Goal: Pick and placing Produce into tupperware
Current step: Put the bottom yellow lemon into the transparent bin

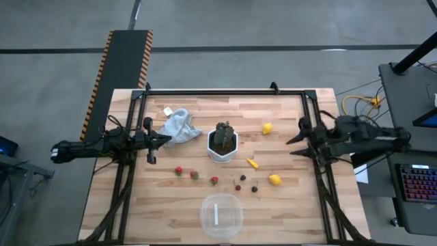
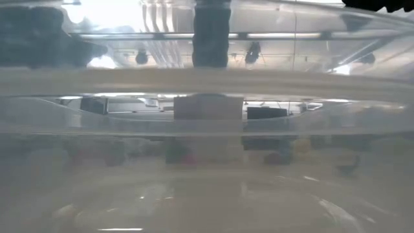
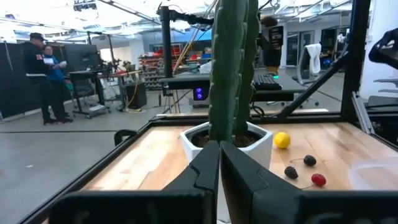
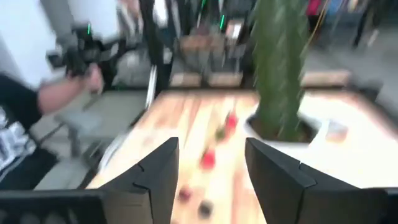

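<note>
Right tool (image 1: 292, 146) hovers spread at the tabletop's (image 1: 171, 205) right edge; left tool (image 1: 166, 139), pressed together, waits by the cloth (image 1: 179, 125).

Overhead sees the whole table (image 1: 171, 205); the low camera sits against the tub (image 2: 207, 84); both wrists face the plant (image 3: 233, 68).

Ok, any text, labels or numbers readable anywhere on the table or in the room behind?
None can be read.
Black shirt of the person, right wrist view: white print, too blurred to read.
Tub, plant pot, cloth, fruit: no labels show.
</note>
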